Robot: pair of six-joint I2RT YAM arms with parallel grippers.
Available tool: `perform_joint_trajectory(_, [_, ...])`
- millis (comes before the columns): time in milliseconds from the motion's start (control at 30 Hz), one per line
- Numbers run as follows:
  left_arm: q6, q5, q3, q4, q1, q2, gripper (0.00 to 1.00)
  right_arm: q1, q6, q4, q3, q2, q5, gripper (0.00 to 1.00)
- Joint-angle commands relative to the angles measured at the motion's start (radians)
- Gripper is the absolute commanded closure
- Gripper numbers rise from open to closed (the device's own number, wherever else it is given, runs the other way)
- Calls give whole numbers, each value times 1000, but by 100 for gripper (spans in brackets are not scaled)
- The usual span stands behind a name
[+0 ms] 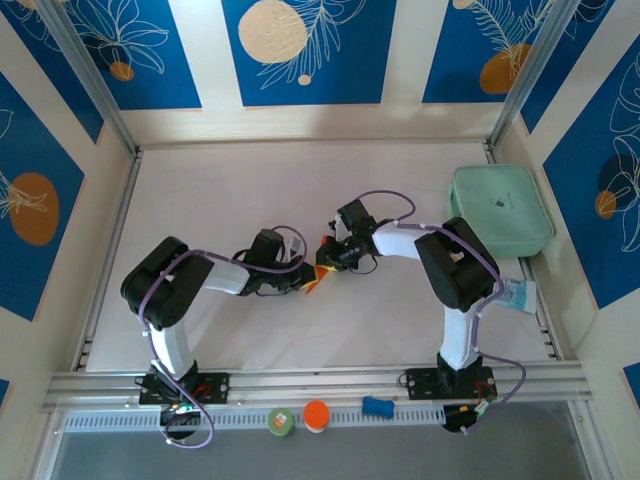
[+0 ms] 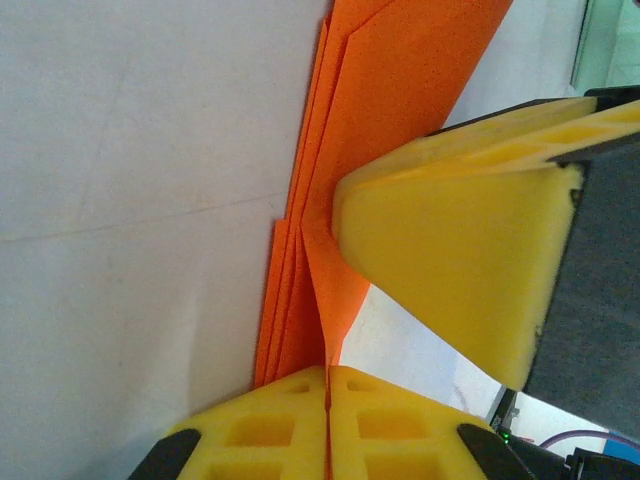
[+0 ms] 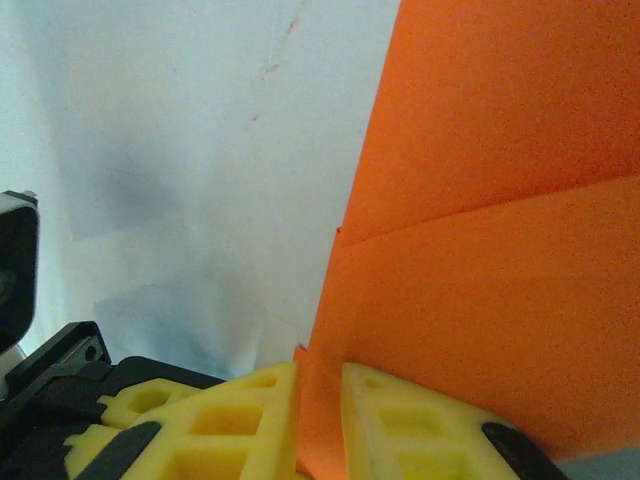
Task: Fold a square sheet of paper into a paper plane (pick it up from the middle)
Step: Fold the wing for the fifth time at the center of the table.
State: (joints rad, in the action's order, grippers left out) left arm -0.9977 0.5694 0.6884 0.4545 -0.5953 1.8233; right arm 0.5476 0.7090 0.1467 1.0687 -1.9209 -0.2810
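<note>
The orange sheet of paper (image 1: 319, 273) is folded into a narrow layered shape with crease lines and is held between both arms at the table's middle. In the left wrist view its stacked layers (image 2: 400, 80) run up from my left gripper (image 2: 328, 375), whose yellow fingers are shut on a thin edge. My right gripper (image 3: 320, 400) is partly open around the paper (image 3: 500, 200) from the other side, a flap filling its narrow gap. From above, the left gripper (image 1: 303, 281) and right gripper (image 1: 327, 262) nearly touch. One right fingertip (image 2: 450, 250) presses the paper close to my left jaws.
A mint-green case (image 1: 500, 212) lies at the right back of the white table (image 1: 250, 200). A small printed packet (image 1: 516, 295) sits at the right edge. On the near rail are a green roll (image 1: 281, 421), an orange disc (image 1: 316, 415) and a blue piece (image 1: 377, 406).
</note>
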Motion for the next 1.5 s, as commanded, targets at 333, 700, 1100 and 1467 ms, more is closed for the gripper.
perform_joint_trajectory(333, [-30, 1, -65, -69, 9, -30, 86, -10, -13, 84, 27, -63, 32, 81])
perform_joint_trajectory(700, [-41, -14, -99, -107, 9, -98, 87, -11, -19, 91, 32, -74, 28, 82])
perform_joint_trajectory(1100, [-29, -36, -85, -143, 8, -133, 85, -10, -22, 103, 38, -81, 26, 82])
perform_joint_trajectory(1467, [74, -121, -24, -248, -17, -292, 83, -11, -14, 149, 63, -94, 39, 84])
